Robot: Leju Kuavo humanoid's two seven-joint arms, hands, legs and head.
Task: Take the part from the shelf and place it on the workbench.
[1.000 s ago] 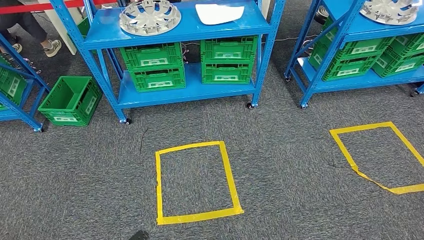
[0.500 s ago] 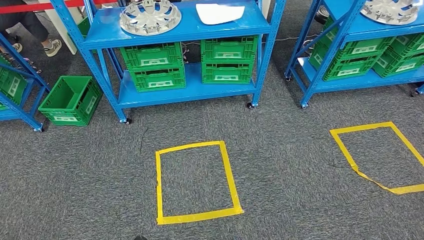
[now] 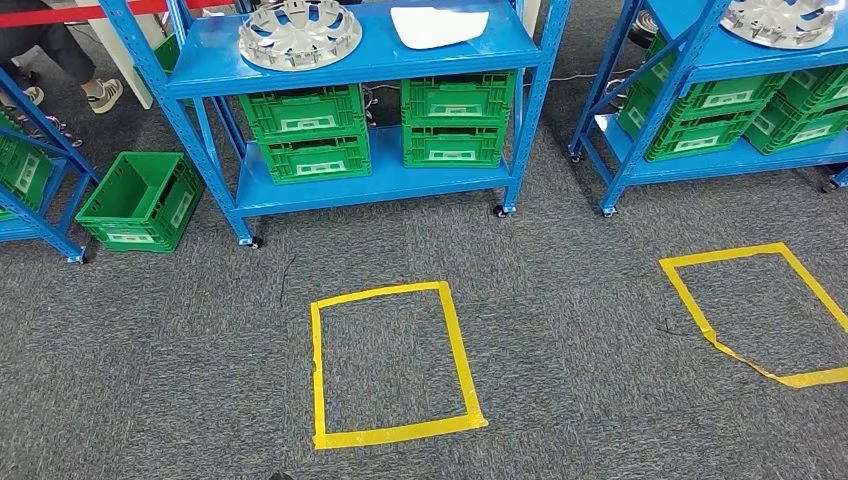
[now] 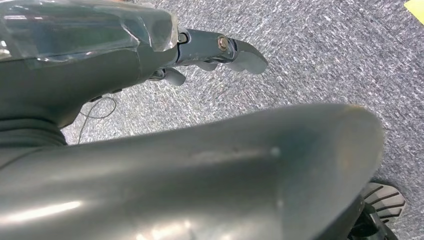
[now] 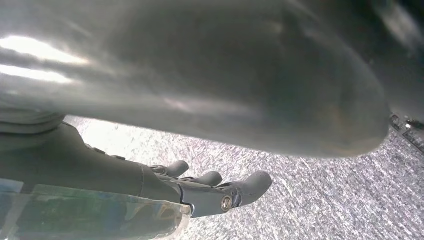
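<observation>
While both arms hang over grey carpet (image 3: 560,300), the left hand (image 4: 210,52) and right hand (image 5: 210,192) each grasp nothing, fingers extended and loosely apart. Silver wheel-cover part (image 3: 300,34) lies flat on the top level of the blue shelf (image 3: 380,180), beside a white sheet (image 3: 438,26), with green crates (image 3: 306,130) stacked on the level beneath. Yellow tape rectangle (image 3: 392,362) marks the floor before the shelf; a second shelf (image 3: 700,160) stands at right.

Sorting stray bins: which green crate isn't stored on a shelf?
The open green crate standing on the carpet left of the middle blue rack; every other crate sits on a shelf.
</observation>
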